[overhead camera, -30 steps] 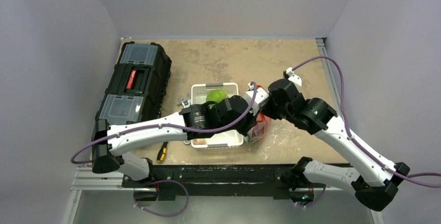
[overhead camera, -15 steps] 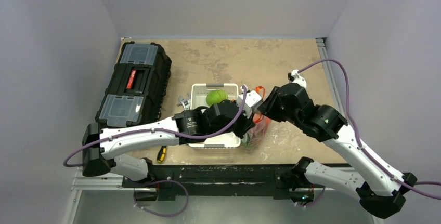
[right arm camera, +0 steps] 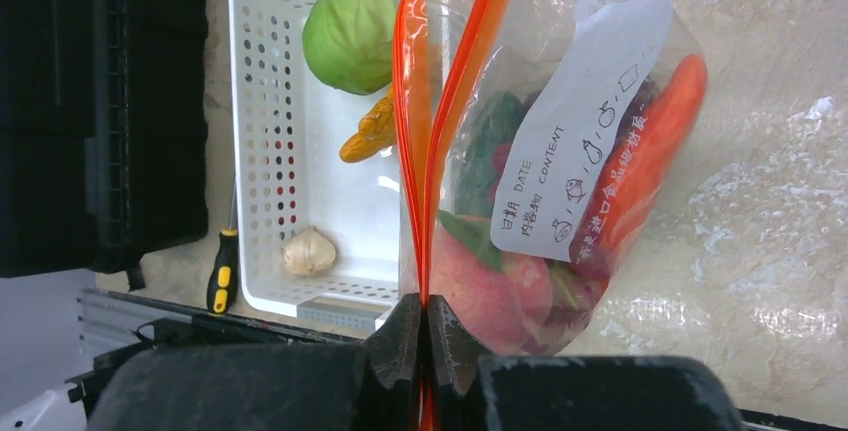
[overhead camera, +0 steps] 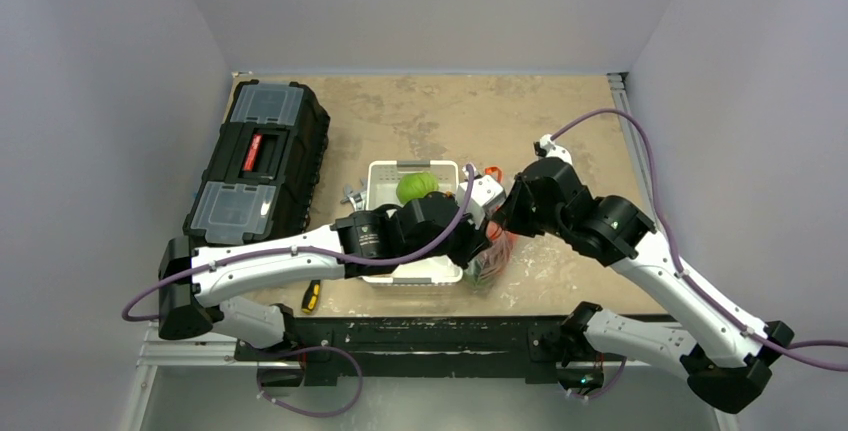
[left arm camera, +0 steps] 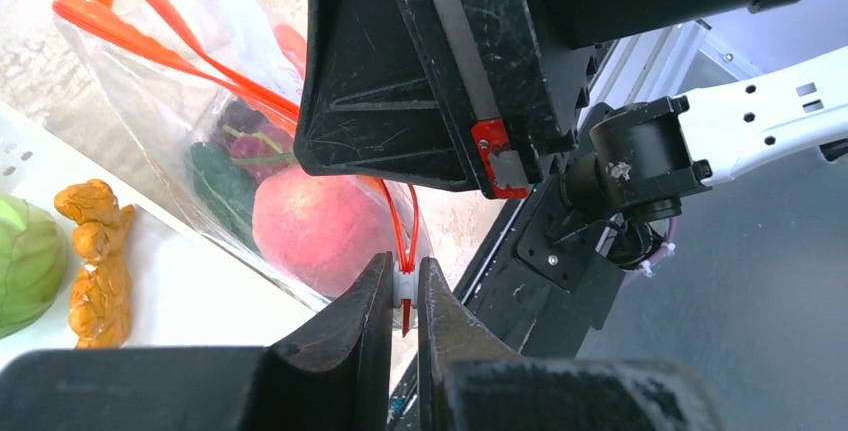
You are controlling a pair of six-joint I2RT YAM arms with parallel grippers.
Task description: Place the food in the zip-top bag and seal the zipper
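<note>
The clear zip-top bag (right arm camera: pixel 560 141) stands on edge beside the tray and holds a pink peach (left arm camera: pixel 310 226), dark grapes (left arm camera: pixel 250 141), an orange carrot (right arm camera: pixel 650 161) and leafy greens. Its red-orange zipper (right arm camera: pixel 425 101) gapes open along most of the mouth. My left gripper (left arm camera: pixel 404 296) is shut on the zipper's white slider at the near end. My right gripper (right arm camera: pixel 424 331) is shut on the zipper strip at that same end. In the top view both grippers meet over the bag (overhead camera: pixel 493 256). A green cabbage (right arm camera: pixel 352 19) lies in the tray.
The white perforated tray (overhead camera: pixel 385 173) also holds a yellow-orange knobbly piece (right arm camera: pixel 370 131) and a pale garlic-like bulb (right arm camera: pixel 308 249). A yellow-handled screwdriver (overhead camera: pixel 311 296) lies near the front edge. A black toolbox (overhead camera: pixel 260 161) stands at the left.
My left arm shifted slightly left about a second ago. In the last half second my right wrist shifted slightly left toward the bag. Both grips stay shut.
</note>
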